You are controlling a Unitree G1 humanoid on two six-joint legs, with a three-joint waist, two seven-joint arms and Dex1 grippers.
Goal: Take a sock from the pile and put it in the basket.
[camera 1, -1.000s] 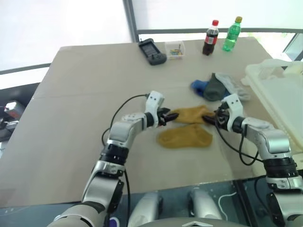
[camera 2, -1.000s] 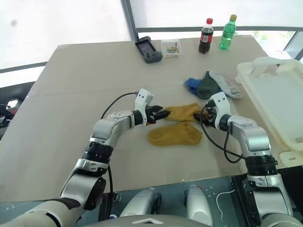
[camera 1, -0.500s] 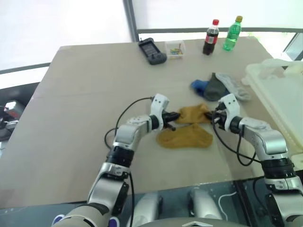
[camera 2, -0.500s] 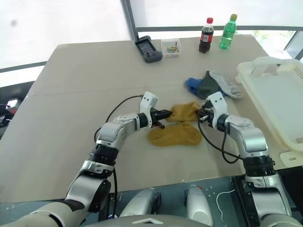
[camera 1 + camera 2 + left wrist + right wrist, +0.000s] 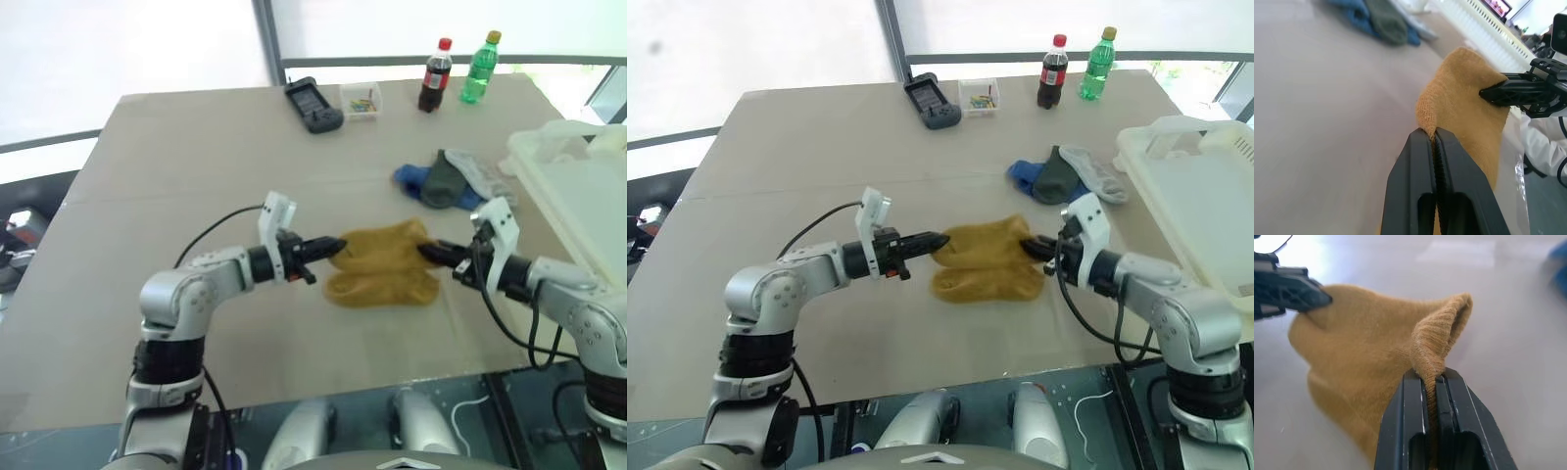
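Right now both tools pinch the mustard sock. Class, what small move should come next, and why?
Probably lower it onto the other mustard sock, lining the two up, and let go. The left tool and right tool are each shut on an end of the upper mustard sock, stretched between them above a second mustard sock on the table, so the grip looks secure.

A mustard-yellow sock (image 5: 377, 248) was pinched at each end by black grippers, left (image 5: 333, 246) and right (image 5: 428, 252), above a second mustard-yellow sock (image 5: 382, 286). The table (image 5: 186, 166) was plain beige. Behind lay a blue sock (image 5: 412, 180), a dark grey-green sock (image 5: 446, 184) and a light grey sock (image 5: 482, 177). The basket (image 5: 578, 196) was translucent whitish. Farther back stood a dark cola bottle (image 5: 434, 78) with a red cap and label, and a green bottle (image 5: 480, 71) with a yellow cap.
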